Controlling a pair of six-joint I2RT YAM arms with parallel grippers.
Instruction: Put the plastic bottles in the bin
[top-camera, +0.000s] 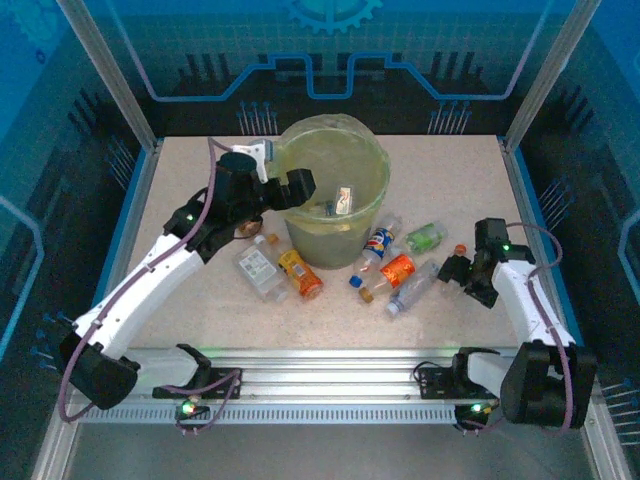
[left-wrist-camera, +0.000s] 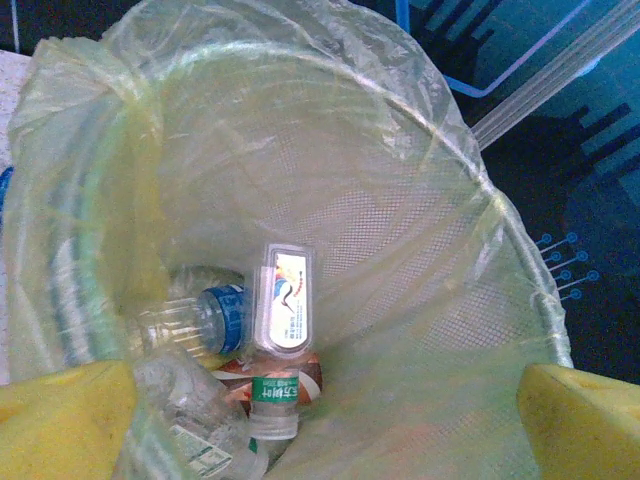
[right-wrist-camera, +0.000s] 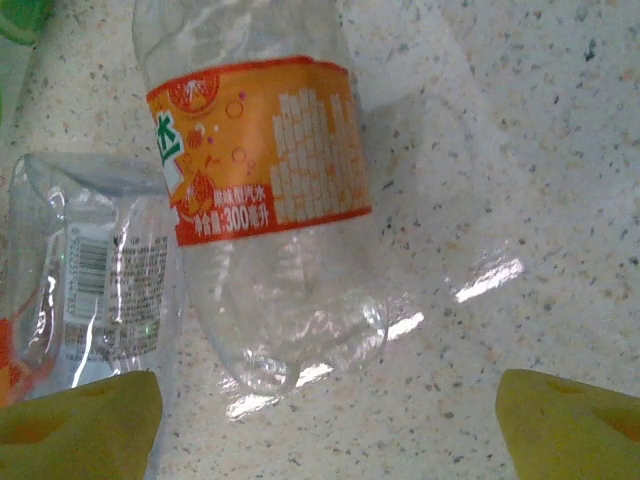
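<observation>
The bin (top-camera: 372, 166) stands at the back middle of the table, a thin liner over its rim (left-wrist-camera: 470, 170). My left gripper (top-camera: 285, 176) hangs open and empty over its left rim, yellow pads (left-wrist-camera: 60, 420) wide apart. Inside lie a flat white-labelled bottle (left-wrist-camera: 283, 300), a blue-labelled one (left-wrist-camera: 205, 318) and a brown one (left-wrist-camera: 312, 380). Several plastic bottles lie on the table before the bin, among them an orange-labelled clear bottle (right-wrist-camera: 265, 200) (top-camera: 398, 270). My right gripper (top-camera: 449, 272) (right-wrist-camera: 325, 430) is open low over the table, the bottle's base just ahead of its pads.
A crushed clear bottle (right-wrist-camera: 90, 270) lies against the orange-labelled one on its left. More bottles lie left of them: a white-labelled one (top-camera: 258, 265), an orange one (top-camera: 300, 273) and a blue-red one (top-camera: 378, 243). Blue walls enclose the table (top-camera: 200, 310).
</observation>
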